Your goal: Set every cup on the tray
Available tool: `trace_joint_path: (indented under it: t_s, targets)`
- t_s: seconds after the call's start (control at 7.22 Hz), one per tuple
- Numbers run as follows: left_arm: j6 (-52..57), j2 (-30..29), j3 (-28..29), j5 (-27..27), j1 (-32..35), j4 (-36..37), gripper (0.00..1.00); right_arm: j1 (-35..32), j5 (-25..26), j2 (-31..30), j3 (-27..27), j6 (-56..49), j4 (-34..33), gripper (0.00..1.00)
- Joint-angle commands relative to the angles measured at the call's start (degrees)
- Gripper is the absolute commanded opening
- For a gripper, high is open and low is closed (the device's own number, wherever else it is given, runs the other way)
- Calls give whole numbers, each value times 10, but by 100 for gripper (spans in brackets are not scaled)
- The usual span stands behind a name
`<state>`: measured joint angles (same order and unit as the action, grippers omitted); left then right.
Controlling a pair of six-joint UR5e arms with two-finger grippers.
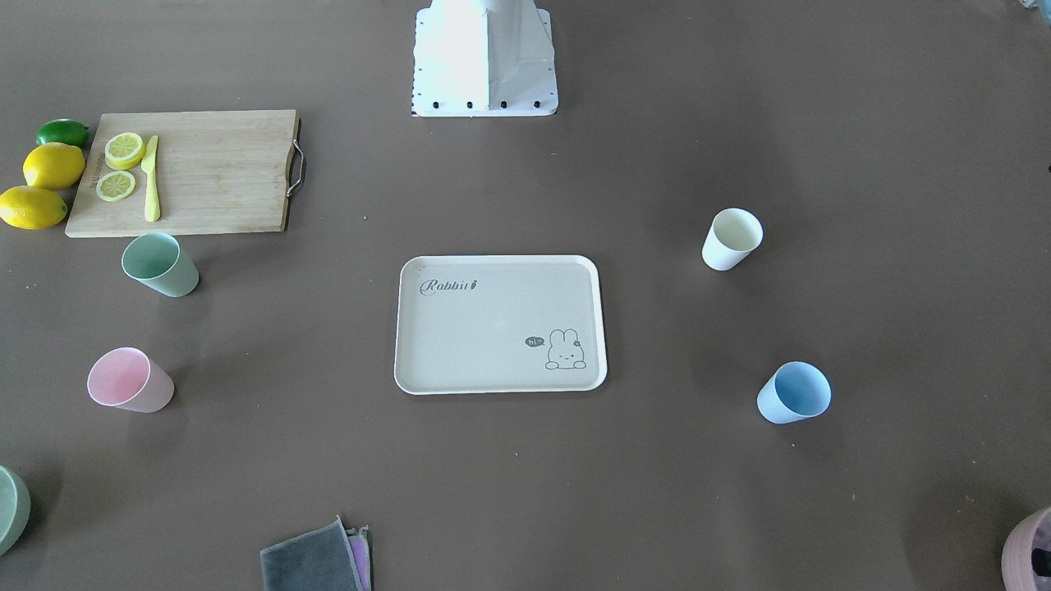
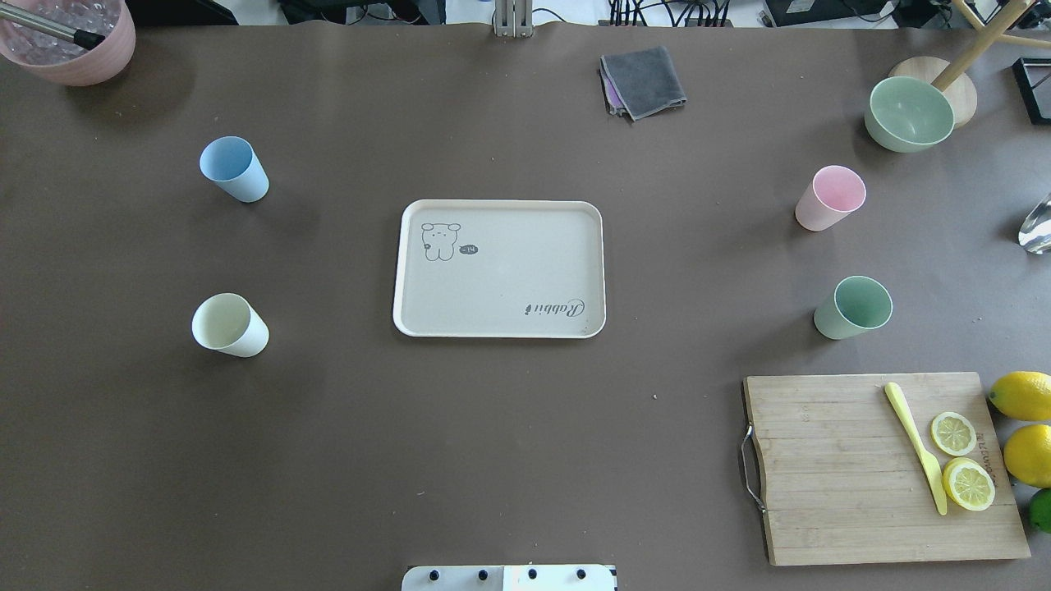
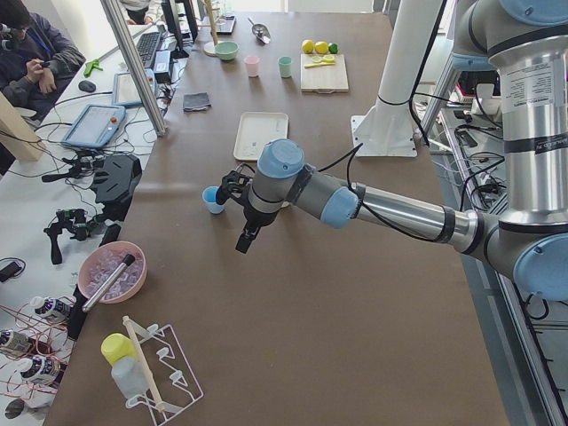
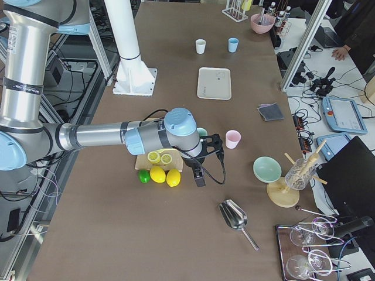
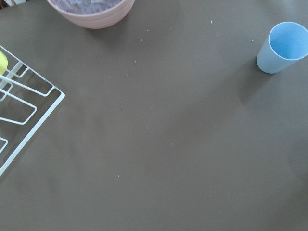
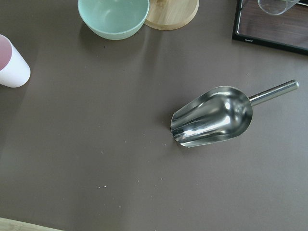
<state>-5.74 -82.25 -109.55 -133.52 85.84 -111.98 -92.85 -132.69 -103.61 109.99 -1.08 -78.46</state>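
Note:
The beige tray (image 2: 509,263) with "Rabbit" lettering lies empty in the table's middle. Four cups stand upright on the table around it. The blue cup (image 2: 234,168) and the white cup (image 2: 230,325) are on the robot's left. The pink cup (image 2: 829,198) and the green cup (image 2: 854,308) are on its right. My left gripper (image 3: 244,240) hangs above the table beyond the blue cup (image 5: 284,47). My right gripper (image 4: 199,175) hangs near the lemons, beside the pink cup (image 6: 12,62). They show only in the side views, and both are open.
A wooden cutting board (image 2: 846,468) with lemon slices and a yellow knife lies at the right front, whole lemons beside it. A green bowl (image 2: 910,113), grey cloth (image 2: 643,80) and pink ice bowl (image 2: 70,41) stand at the far edge. A metal scoop (image 6: 211,118) lies towards the right end.

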Motion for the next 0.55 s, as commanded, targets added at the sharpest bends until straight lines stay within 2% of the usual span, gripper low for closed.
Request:
trace_joint_path:
  t_s: [0.0,0.14,0.28,0.42]
  targets:
    - [-14,-10,15,-2,-1,-36,99,-11,1,-1,-10,-5,42,100]
    - [-17,-13,12,-3,-2,-66,99,-11,1,-1,-11,9,64,100]
    - [-45,-17,17,-34,-7,-88,99,-11,1,8,-9,51,66,100]
    - [-101,-46,23,-64,-35,-88,99,-8,-2,26,-9,130,65,100]
